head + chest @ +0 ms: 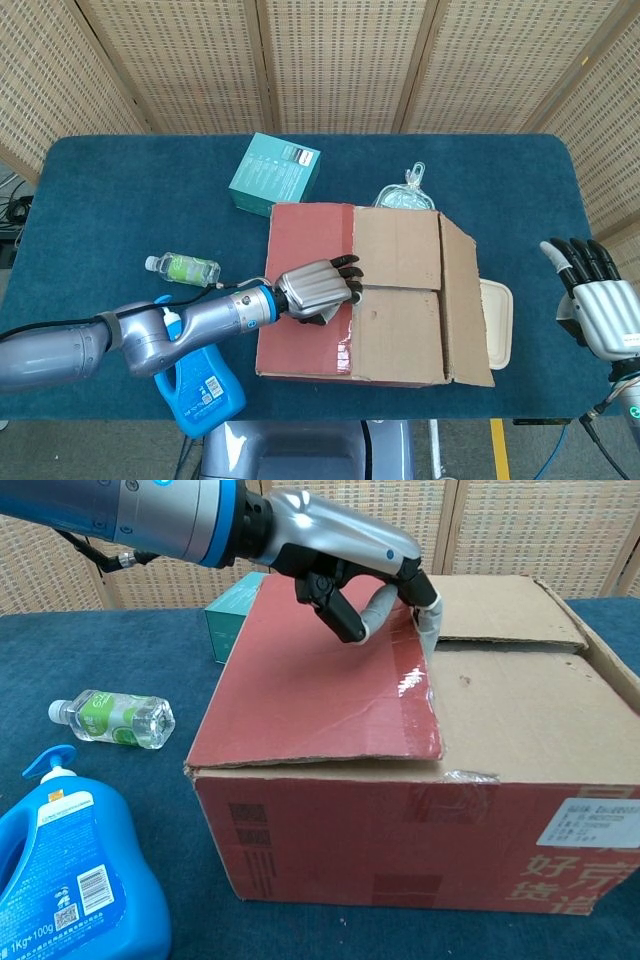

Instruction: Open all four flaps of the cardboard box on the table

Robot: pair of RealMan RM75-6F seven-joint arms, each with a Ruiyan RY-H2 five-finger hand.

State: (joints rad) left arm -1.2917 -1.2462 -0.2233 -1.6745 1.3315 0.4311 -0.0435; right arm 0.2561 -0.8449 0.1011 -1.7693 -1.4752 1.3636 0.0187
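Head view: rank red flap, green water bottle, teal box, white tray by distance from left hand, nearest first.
From the left hand:
1. red flap: right under the hand, fingers at its inner edge.
2. teal box: behind the cardboard box, up-left; close to the bottle's distance, slightly nearer.
3. green water bottle: on the cloth to the hand's left.
4. white tray: beyond the box's far right side.

left of cardboard box (370, 300): detergent bottle (200, 385), water bottle (184, 267) | behind: teal box (275, 173) | right: white tray
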